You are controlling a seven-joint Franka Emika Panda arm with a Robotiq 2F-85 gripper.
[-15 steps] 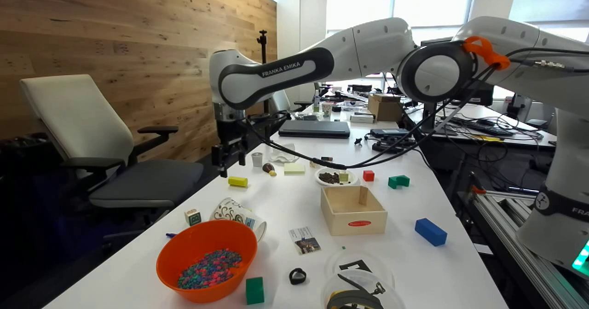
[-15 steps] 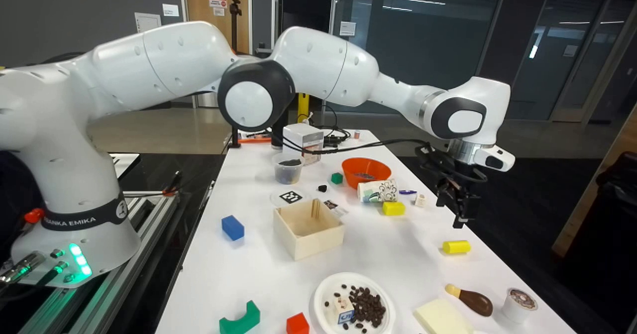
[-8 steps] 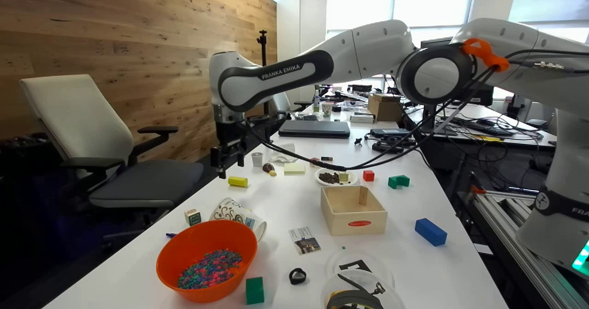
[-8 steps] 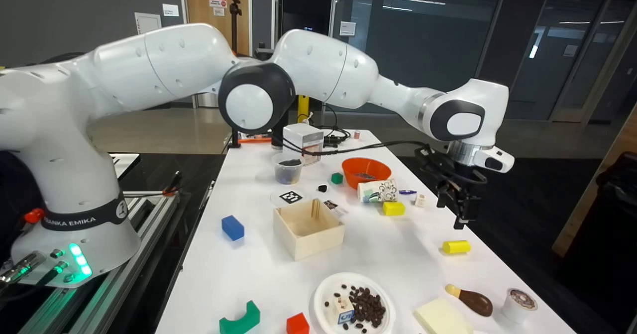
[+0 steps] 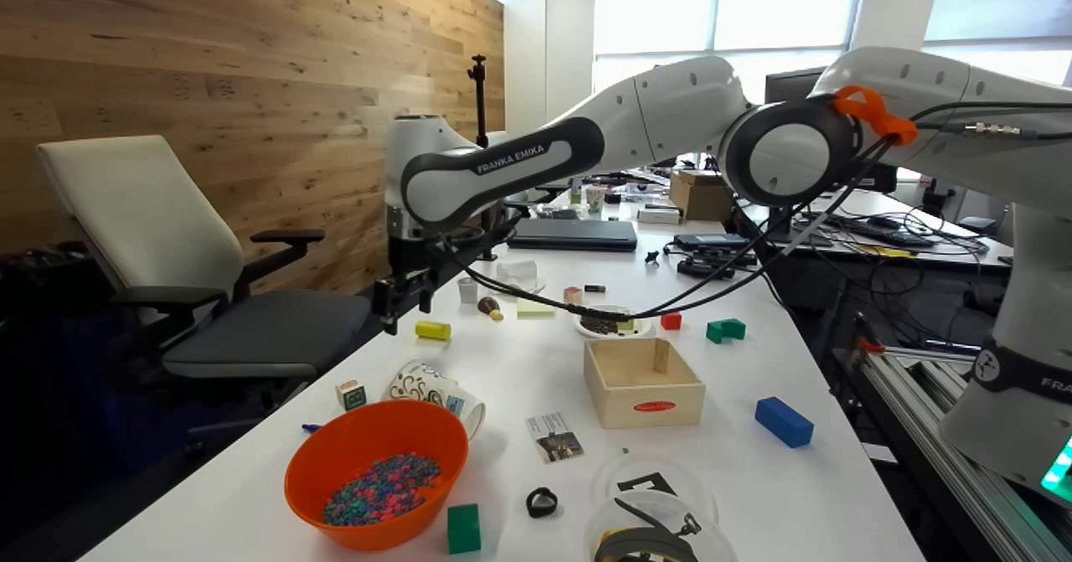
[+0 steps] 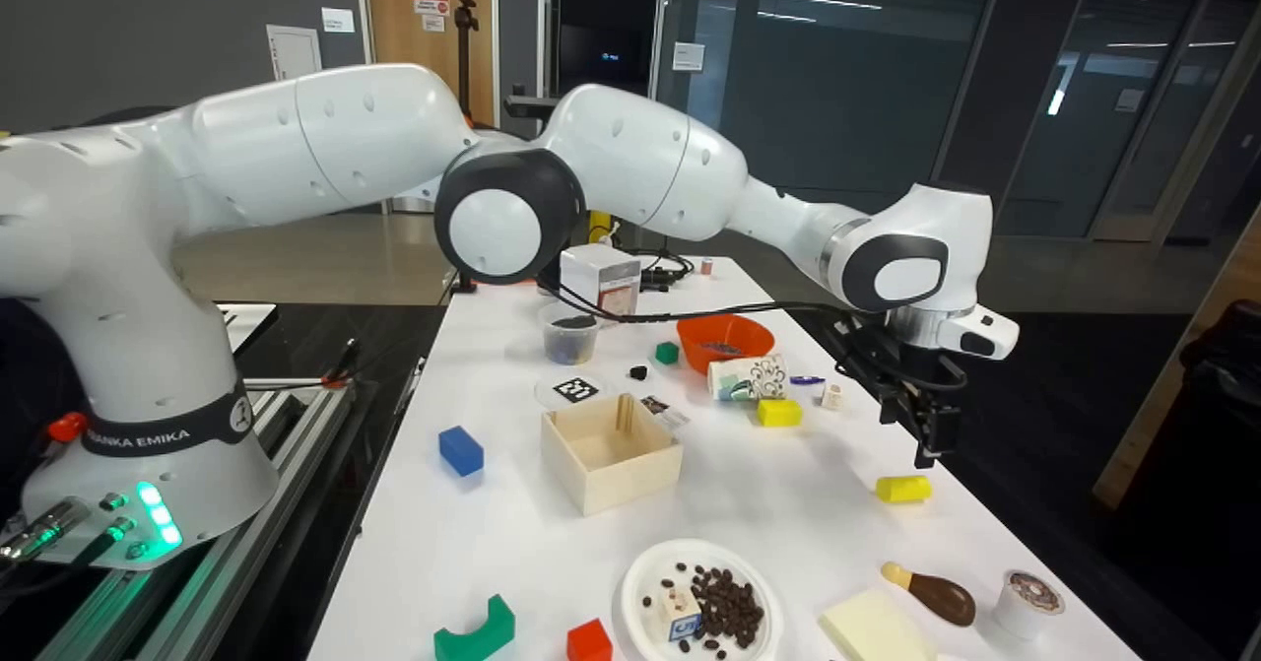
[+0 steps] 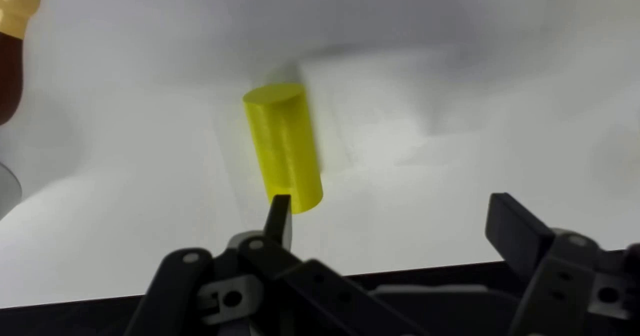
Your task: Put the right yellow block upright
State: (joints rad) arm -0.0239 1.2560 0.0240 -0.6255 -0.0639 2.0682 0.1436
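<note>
Right yellow block (image 7: 283, 148): 1, plain, cylindrical, lying on its side on the white table (image 6: 749, 513) near the edge, well apart from 1 other yellow block (image 6: 779, 413), which sits next to 1 patterned cup (image 6: 746, 378), also on its side. Gripper (image 7: 391, 208): 1, black, jaws spread wide, nothing held, hanging near the cylindrical block but apart from it. Also on the table: 1 open wooden box (image 6: 630, 484), 1 orange bowl (image 6: 693, 348), 1 blue block (image 6: 461, 451), 1 white plate (image 6: 632, 602) bearing brown beans (image 6: 724, 607).

Yellow block (image 7: 285, 145) lying on table (image 7: 100, 236) in wrist view, gripper (image 7: 392, 216) spread wide, one fingertip (image 7: 276, 221) overlapping block's end.
</note>
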